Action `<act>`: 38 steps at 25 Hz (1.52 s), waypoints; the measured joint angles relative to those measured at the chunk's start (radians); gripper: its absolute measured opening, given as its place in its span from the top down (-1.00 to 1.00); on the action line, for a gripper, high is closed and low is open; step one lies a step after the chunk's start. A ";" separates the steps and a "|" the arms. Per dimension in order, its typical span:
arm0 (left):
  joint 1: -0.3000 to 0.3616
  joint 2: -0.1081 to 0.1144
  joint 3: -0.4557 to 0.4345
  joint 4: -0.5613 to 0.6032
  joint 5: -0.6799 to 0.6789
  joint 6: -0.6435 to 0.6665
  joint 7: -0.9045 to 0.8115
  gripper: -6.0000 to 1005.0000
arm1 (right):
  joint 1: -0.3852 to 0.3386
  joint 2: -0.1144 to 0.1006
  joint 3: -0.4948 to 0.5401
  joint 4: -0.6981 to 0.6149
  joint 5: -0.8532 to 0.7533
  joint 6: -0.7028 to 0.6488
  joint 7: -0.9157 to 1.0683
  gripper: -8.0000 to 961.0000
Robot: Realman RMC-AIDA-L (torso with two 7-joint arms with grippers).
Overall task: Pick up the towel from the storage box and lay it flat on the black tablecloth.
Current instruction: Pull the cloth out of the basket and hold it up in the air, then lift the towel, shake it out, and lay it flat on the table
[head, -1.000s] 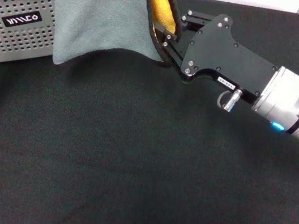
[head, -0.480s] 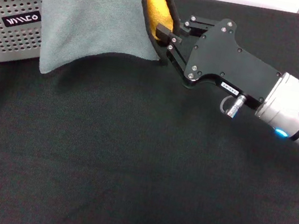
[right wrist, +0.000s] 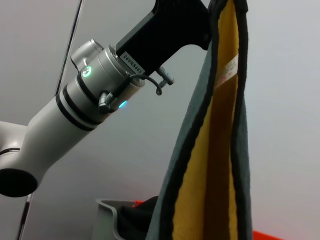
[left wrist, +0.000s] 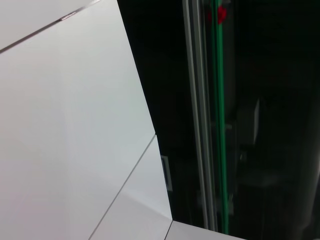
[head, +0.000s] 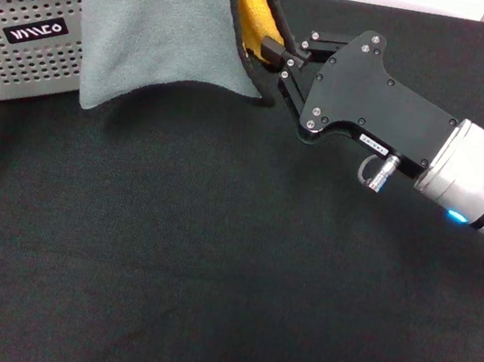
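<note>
The towel (head: 161,24), pinched at its edge by the right gripper (head: 277,57) fingers, hangs folded and may land creased on the black tablecloth (head: 210,259).

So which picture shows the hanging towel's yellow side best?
The right wrist view: the towel hangs folded, its yellow face open between grey sides. The head view shows mostly its grey face and a yellow strip by the right gripper. The left wrist view shows none.

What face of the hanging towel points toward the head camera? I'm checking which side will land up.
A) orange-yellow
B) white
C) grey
C: in the head view the towel shows its broad grey face, with orange-yellow only at the edge by the right end effector.
</note>
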 joint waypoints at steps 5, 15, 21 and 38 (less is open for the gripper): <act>0.003 0.001 -0.005 -0.020 -0.005 0.000 -0.005 0.97 | -0.011 0.000 0.005 -0.009 0.000 -0.005 -0.009 0.92; 0.018 0.004 -0.008 -0.079 -0.025 0.061 -0.008 0.97 | -0.023 -0.012 0.011 -0.082 -0.033 0.017 0.004 0.95; 0.049 0.021 -0.019 -0.139 -0.007 0.099 -0.014 0.97 | -0.076 -0.016 0.037 -0.223 -0.164 0.109 0.049 0.95; 0.195 0.097 -0.021 -0.212 0.098 0.220 -0.023 0.96 | -0.260 -0.020 0.339 -0.642 -0.808 -0.022 0.668 0.95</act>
